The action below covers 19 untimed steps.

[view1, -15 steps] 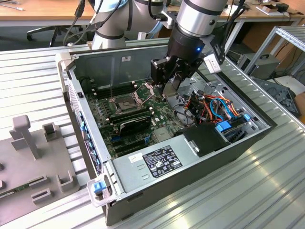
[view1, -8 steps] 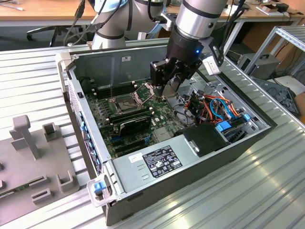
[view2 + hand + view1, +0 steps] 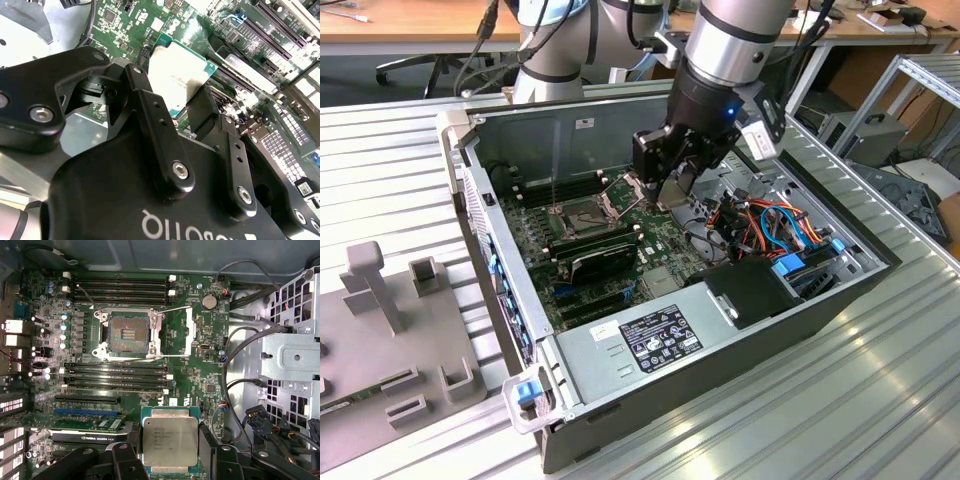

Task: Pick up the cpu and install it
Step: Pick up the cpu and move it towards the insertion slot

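The cpu (image 3: 170, 440) is a flat square chip with a silver-grey top, and my gripper (image 3: 170, 452) is shut on it, one black finger on each side edge. The second wrist view shows the cpu (image 3: 177, 75) between the two fingers (image 3: 145, 97), held above the green motherboard. In the exterior view my gripper (image 3: 675, 188) hangs inside the open computer case, over the board's middle. The socket (image 3: 127, 335) lies apart from the held chip with its metal frame swung open and its contact field bare. In the exterior view the socket (image 3: 582, 212) is toward the left of the gripper.
Long black memory slots (image 3: 120, 287) flank the socket. A graphics card (image 3: 605, 258) sits in front of it. Bundled cables (image 3: 770, 225) and a metal drive cage (image 3: 290, 355) crowd one side. The power supply (image 3: 650, 335) fills the case's front. A grey fixture block (image 3: 390, 340) lies outside.
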Available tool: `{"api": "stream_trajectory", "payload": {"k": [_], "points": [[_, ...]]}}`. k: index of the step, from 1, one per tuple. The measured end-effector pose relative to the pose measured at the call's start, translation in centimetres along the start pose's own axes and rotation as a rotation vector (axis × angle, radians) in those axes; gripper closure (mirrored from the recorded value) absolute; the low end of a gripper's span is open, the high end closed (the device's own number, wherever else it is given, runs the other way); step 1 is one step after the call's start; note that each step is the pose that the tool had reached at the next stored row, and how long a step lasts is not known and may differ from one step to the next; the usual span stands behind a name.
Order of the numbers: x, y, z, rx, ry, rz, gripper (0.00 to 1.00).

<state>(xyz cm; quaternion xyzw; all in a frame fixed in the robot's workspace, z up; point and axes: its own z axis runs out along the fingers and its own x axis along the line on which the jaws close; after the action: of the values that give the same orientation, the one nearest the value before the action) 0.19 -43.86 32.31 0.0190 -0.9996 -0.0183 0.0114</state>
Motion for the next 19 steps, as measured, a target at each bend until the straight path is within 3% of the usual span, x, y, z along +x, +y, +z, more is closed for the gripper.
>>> {"api": "stream_trajectory", "payload": {"k": [19], "points": [[0.28,1.27,0.83,-0.0001,0.0000,0.000,0.45]]}}
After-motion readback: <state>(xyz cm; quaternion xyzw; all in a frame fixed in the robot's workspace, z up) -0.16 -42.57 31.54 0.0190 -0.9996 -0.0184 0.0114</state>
